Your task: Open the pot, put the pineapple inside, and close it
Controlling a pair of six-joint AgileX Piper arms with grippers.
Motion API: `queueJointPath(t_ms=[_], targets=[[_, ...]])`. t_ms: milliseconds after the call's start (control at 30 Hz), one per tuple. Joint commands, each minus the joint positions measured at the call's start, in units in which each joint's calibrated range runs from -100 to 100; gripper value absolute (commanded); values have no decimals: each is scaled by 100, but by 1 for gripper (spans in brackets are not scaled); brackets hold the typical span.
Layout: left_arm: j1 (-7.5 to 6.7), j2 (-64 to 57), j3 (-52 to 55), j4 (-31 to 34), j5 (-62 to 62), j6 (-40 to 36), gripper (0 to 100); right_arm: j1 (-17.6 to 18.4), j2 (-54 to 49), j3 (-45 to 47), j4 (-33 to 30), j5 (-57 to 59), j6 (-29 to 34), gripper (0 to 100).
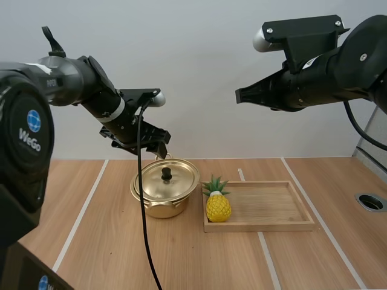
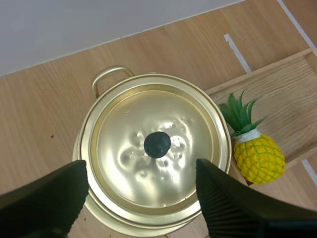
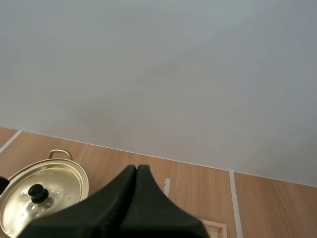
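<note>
Two tools are staged: the left tool (image 2: pixel 140 171), spread wide, hangs over the lid knob (image 2: pixel 157 145) of the closed pot (image 1: pixel 164 187) (apparently aligned to lift it), the right tool (image 1: pixel 239 96) rides high, pinched empty, and the pineapple (image 1: pixel 218 205) stands in the tray (image 1: pixel 272 225) beside the pot.

- I am reading "WeGo" in white, under a round blue logo, on the black base (image 1: pixel 24 151) of my left arm.
- Nothing else is showing legibly.
</note>
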Motion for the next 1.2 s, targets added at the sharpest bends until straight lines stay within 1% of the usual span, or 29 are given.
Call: queueJointPath(t_ms=[0,100,267,333,567,833,1167], targets=[[-16,172,19,-192,-62,38,100,-18,-17,-64,64,21,-44,0],[-47,300,19,-233,-62,106,100,-18,-17,-64,136,21,-44,0],[-272,470,19,-212,-83,117,100,-18,-17,-64,136,21,-44,0],[-321,505,19,-212,-194,117,100,-18,-17,-64,136,21,-44,0],[-327,733,19,-72,-270,117,100,-18,-17,-64,103,21,-44,0],[-327,1100,19,-74,-345,117,100,-18,-17,-64,133,123,-44,0],[-327,1197,19,-126,-841,256,100,-18,-17,-64,132,218,-44,0]])
